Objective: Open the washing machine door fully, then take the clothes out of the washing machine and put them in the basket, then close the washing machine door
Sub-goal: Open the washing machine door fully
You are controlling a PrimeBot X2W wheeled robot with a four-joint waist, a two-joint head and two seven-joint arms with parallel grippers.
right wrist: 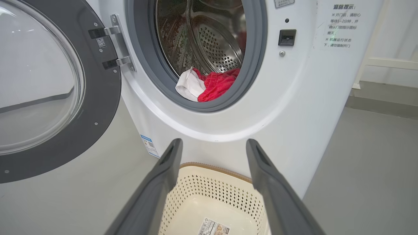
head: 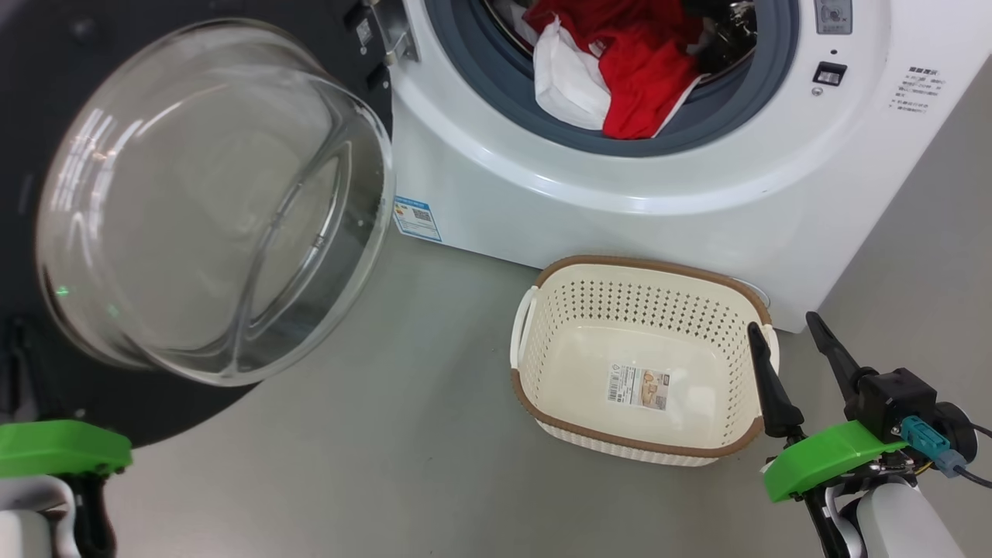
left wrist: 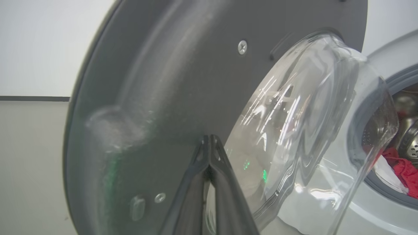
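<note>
From the head camera I look down on the washing machine door (head: pixel 209 201), swung wide to my left, its clear glass bowl bulging from a dark rim. The right wrist view adds the perforated steel drum (right wrist: pixel 215 42) and the metal hinge (right wrist: pixel 123 42). The clothes (head: pixel 643 70), red fabric with a white panel, lie over the grey gasket (head: pixel 456 62) of the washing machine (head: pixel 604 209). The basket (head: pixel 643 267), cream perforated plastic with a brown rim, stands just before it on open grey floor (head: pixel 403 434). My right gripper (head: pixel 781 323) hangs near its right end, fingers spread, holding nothing. My left gripper (left wrist: pixel 209 140) faces the door's matte inner side, fingers pressed together.
</note>
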